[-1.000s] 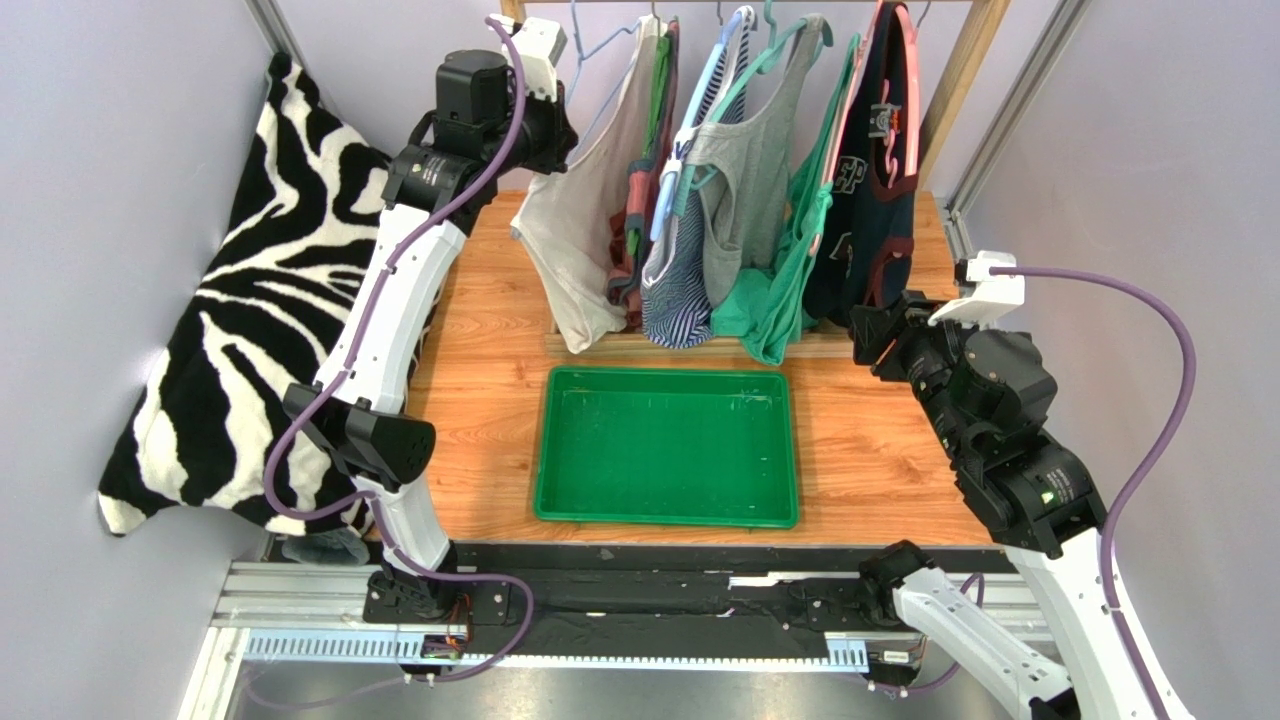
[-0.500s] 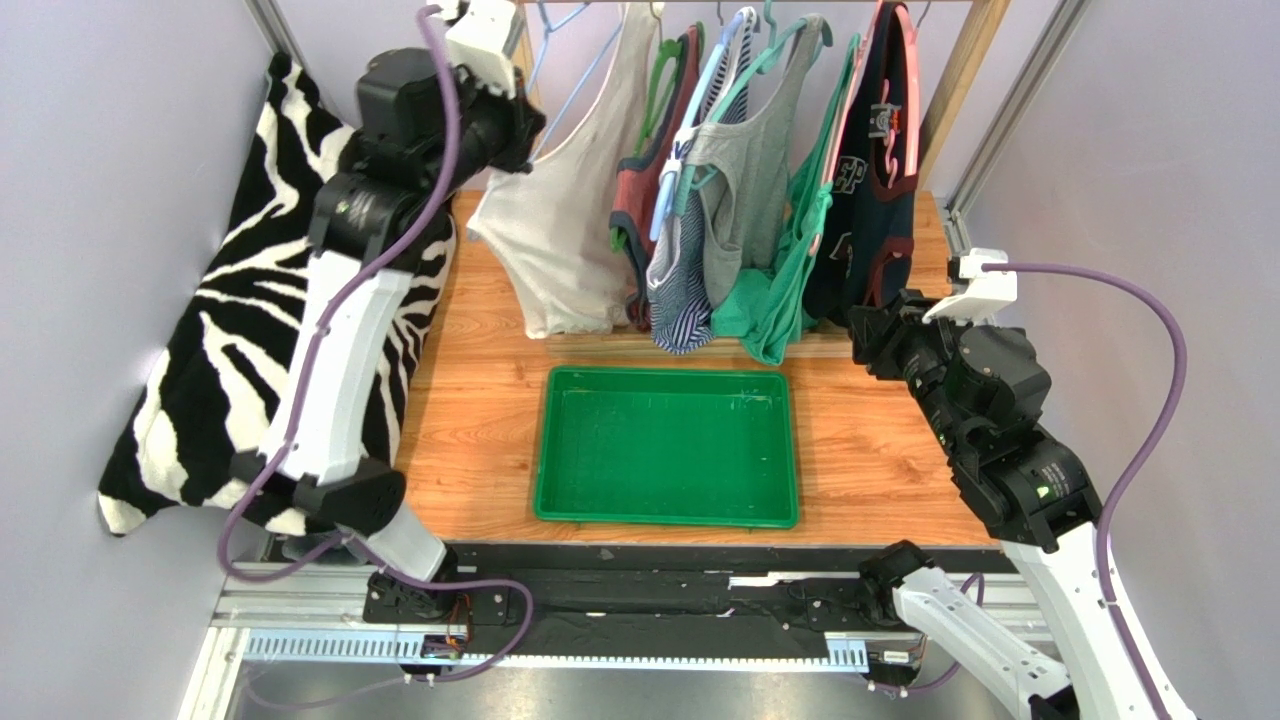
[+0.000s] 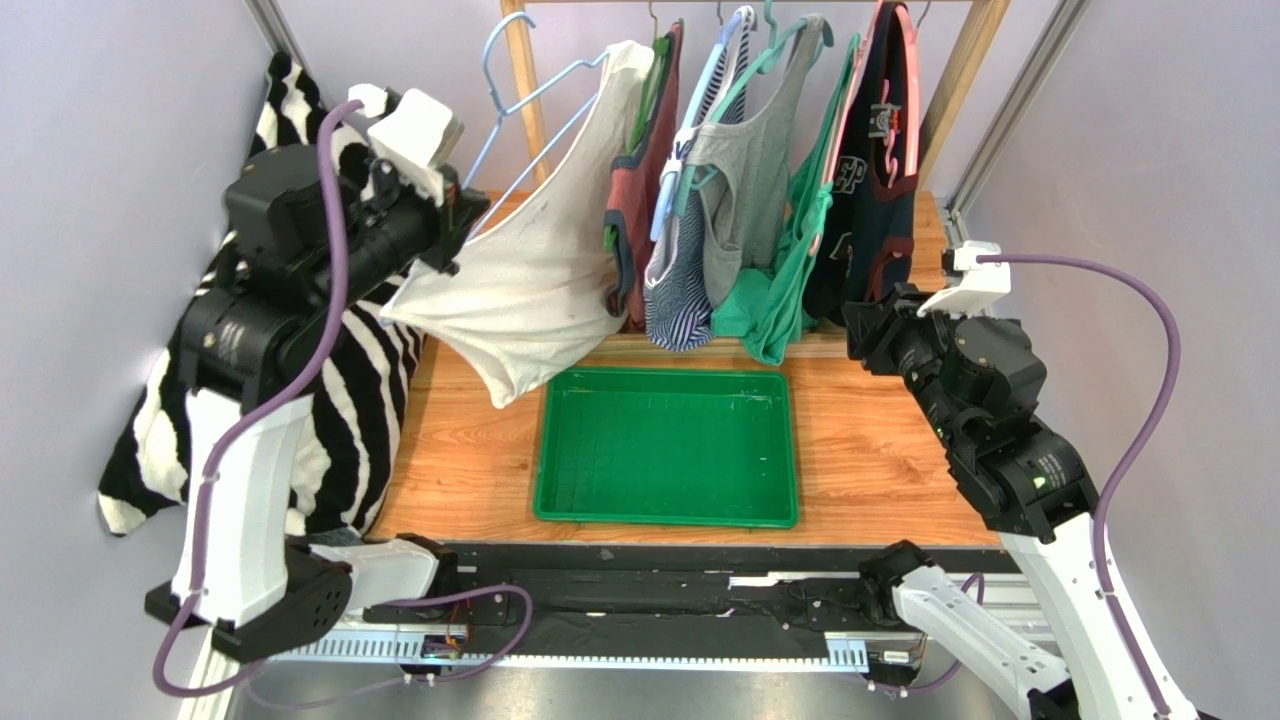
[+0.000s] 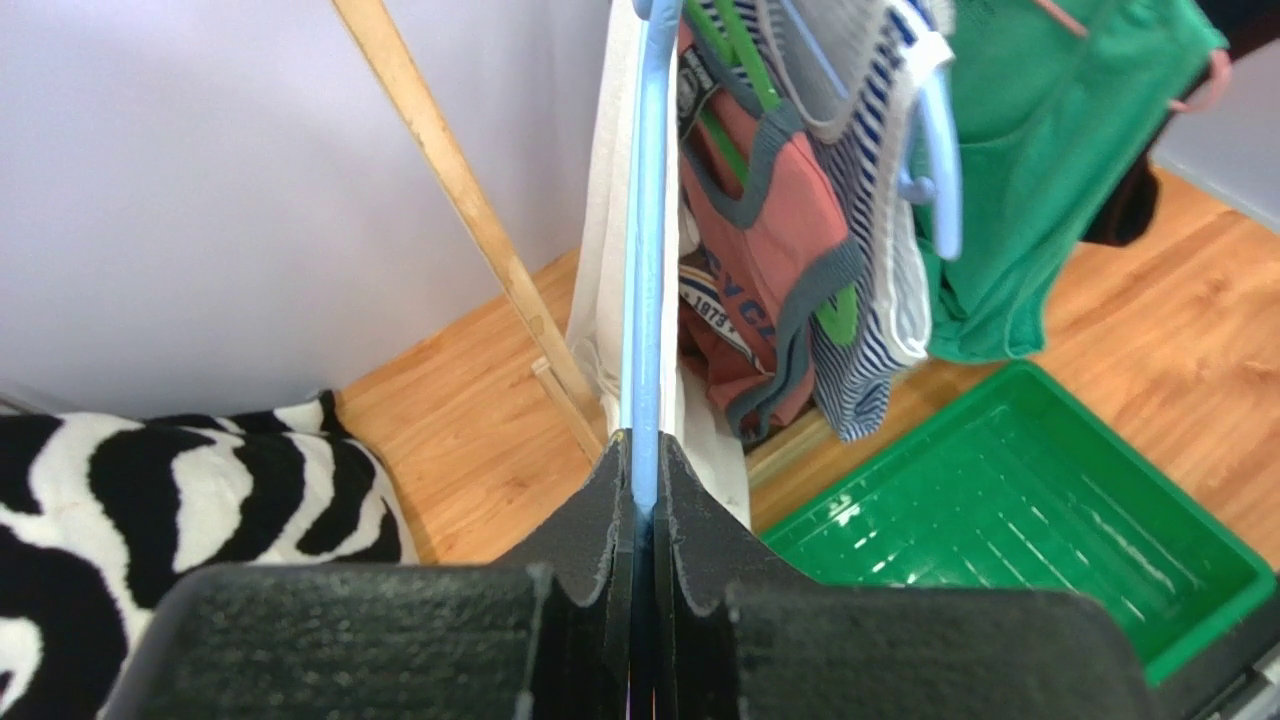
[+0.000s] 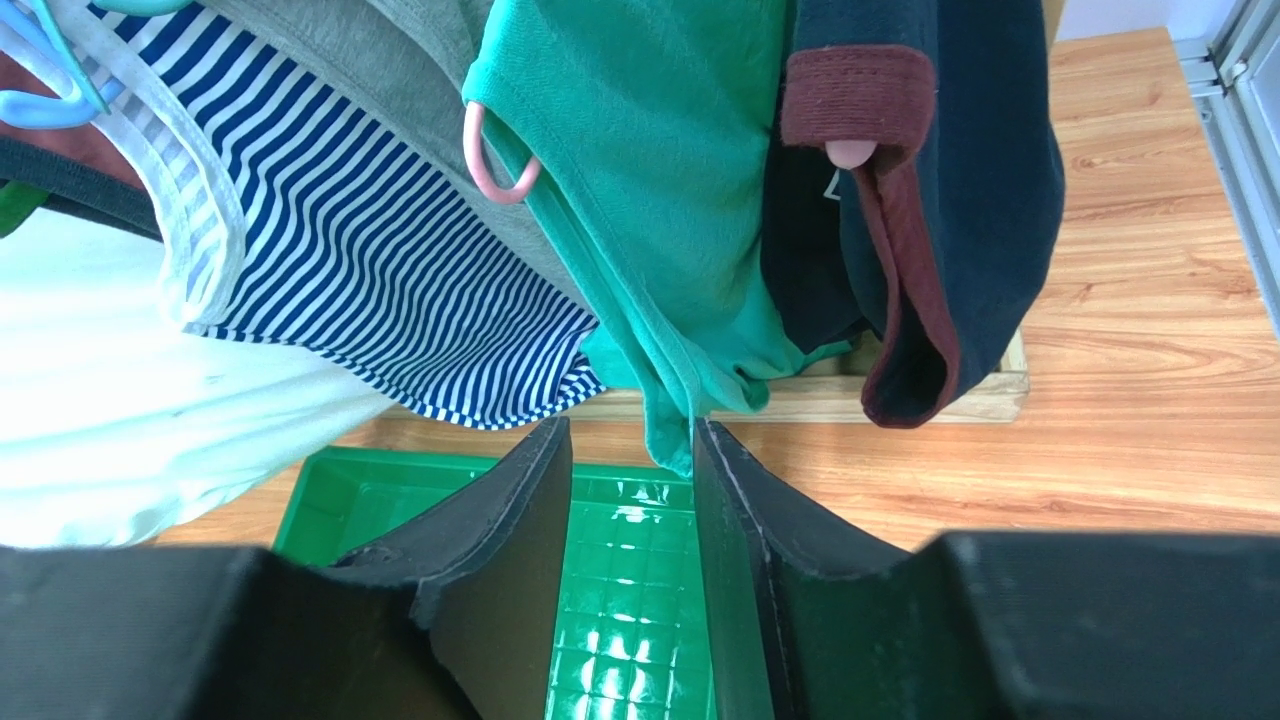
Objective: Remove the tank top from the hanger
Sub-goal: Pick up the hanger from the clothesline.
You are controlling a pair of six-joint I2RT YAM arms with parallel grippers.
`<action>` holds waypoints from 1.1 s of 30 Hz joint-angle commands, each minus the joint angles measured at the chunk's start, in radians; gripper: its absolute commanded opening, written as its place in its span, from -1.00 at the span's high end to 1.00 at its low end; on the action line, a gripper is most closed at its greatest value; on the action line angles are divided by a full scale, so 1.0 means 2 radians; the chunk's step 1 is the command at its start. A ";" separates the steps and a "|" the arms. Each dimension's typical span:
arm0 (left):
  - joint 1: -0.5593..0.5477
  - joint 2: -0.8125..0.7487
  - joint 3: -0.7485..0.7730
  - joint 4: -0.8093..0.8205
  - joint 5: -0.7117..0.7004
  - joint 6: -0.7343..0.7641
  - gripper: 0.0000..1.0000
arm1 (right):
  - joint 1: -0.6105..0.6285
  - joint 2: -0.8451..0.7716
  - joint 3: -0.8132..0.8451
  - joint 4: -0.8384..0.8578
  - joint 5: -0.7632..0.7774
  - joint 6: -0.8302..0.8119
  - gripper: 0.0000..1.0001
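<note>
The white tank top (image 3: 526,285) hangs on a light-blue hanger (image 3: 544,132) at the left end of the rack, pulled out sideways over the tray's far left corner. My left gripper (image 3: 451,225) is shut on the hanger's sloping shoulder arm. In the left wrist view the blue hanger (image 4: 646,225) runs straight up from the closed jaws of that gripper (image 4: 646,458), with the white top (image 4: 601,285) behind it. My right gripper (image 3: 872,333) is open, low at the rack's right end. In its own view the right gripper (image 5: 631,450) holds nothing; a green top's hem (image 5: 669,405) dangles by one fingertip.
Several other tops (image 3: 751,195) hang on the rack: red, striped, grey, green and navy. A green tray (image 3: 556,503) lies on the wooden table below them. A zebra-print cushion leans against the left wall. A wooden post (image 3: 522,90) stands behind the hanger.
My left arm swung left and toward the near side, dragging the hanger and white tank top away from the other clothes. The right gripper narrowed a little and stayed in place.
</note>
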 commanded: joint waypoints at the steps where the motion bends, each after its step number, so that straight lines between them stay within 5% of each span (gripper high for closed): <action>1: -0.003 -0.049 0.060 -0.017 0.044 0.049 1.00 | 0.002 0.007 0.022 0.021 -0.014 0.009 0.23; 10: 0.004 -0.025 0.253 -0.028 0.119 0.043 1.00 | 0.003 0.025 0.024 0.019 -0.037 0.013 0.28; 15: 0.005 -0.014 0.273 -0.026 0.188 0.028 1.00 | 0.003 0.023 0.022 0.016 -0.037 0.010 0.28; 22: 0.005 -0.010 0.261 -0.009 0.199 0.008 1.00 | 0.002 0.028 0.022 0.019 -0.055 0.008 0.25; 27: 0.005 -0.012 0.247 0.011 0.186 0.005 1.00 | 0.002 0.029 0.026 0.019 -0.055 0.006 0.24; 33: 0.005 -0.016 0.319 0.103 0.137 -0.009 1.00 | 0.002 0.030 0.019 0.030 -0.068 0.008 0.24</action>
